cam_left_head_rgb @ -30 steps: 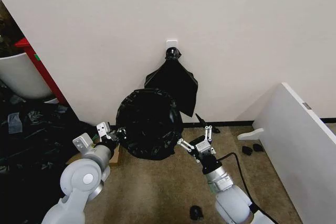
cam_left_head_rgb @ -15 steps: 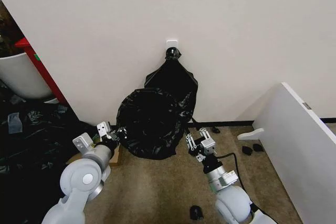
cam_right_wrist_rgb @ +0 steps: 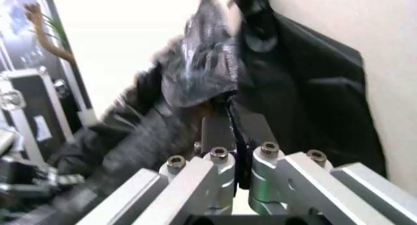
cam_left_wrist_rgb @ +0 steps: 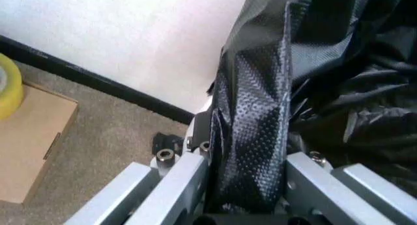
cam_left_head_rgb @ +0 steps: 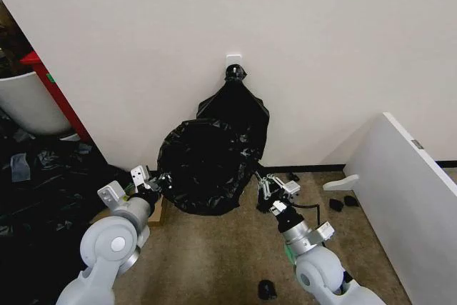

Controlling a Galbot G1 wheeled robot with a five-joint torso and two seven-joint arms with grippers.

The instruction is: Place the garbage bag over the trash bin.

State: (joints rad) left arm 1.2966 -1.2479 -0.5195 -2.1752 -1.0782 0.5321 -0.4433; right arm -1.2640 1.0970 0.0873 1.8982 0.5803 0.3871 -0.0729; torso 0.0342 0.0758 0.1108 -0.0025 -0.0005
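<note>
head view: garbage bag (cam_left_head_rgb: 206, 168) mouth faces camera, both end effectors gripping edges.

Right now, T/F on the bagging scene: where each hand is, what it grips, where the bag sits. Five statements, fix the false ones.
1. The left hand is shut on the garbage bag. True.
2. The right hand hangs open, well clear of the bag. False: it is shut on the bag's right edge.
3. A second black bag bunch hangs on the wall behind. True.
4. The bag lies flat on the carpet. False: it is held up between the two hands, against the wall.
5. A cardboard box sits on the carpet near the left hand. True.
</note>
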